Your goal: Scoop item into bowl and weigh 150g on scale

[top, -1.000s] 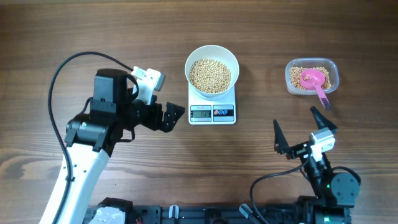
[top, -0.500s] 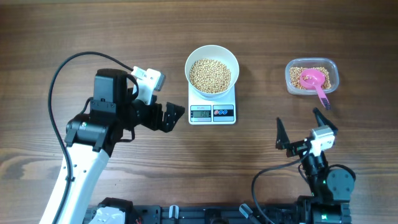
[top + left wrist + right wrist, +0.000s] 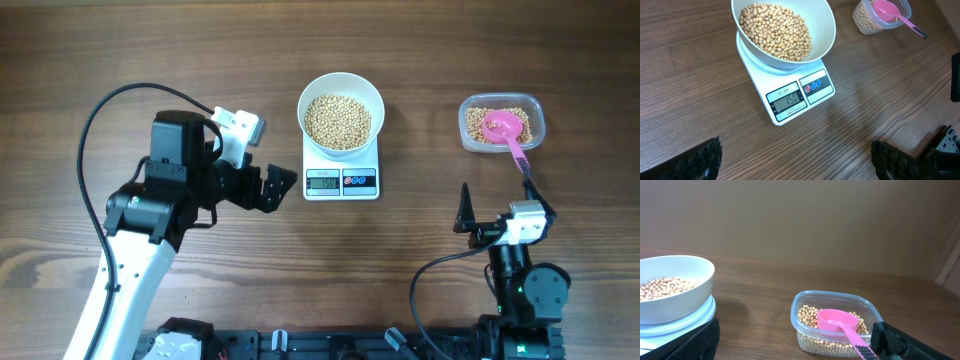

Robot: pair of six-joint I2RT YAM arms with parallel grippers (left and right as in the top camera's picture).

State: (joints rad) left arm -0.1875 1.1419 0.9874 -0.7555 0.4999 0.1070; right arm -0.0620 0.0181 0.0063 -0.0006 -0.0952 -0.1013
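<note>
Nearest the table's near edge, the right gripper [image 3: 496, 212] stands with its black ridged fingers spread wide and nothing between them. It is well apart from everything it would handle. The left gripper [image 3: 277, 190], toward the left side, is just beside the scale. Its dark, knurled fingers are likewise spread apart and empty.

Next out, at the middle of the brown wood-grain table [image 3: 420, 60], sits the small white rectangular plastic scale [image 3: 790, 102]. Its grey display and dark button panel face the near edge. From the left wrist view the display appears to read 150, though the digits are too small to confirm from overhead.

On the scale's round platform rests the round white smooth-walled bowl [image 3: 826, 37]. It holds a deep, level heap of small round beige beans [image 3: 775, 30], matte and pea-like, reaching roughly half way up its walls.

Farthest off, toward the far right corner, is the clear rounded-rectangular plastic tub [image 3: 535, 110]. A thick layer of the same beans is left in it. The glossy pink plastic scoop [image 3: 503, 126] lies in the tub, cup among the beans and slim handle sticking out over the rim toward the near edge.

Judged from this, the scooping and weighing look finished. The beans are in the bowl, the bowl is on the scale, the target seems met, and the scoop is set down. If the reading is right, little is left beyond parking the arms.
</note>
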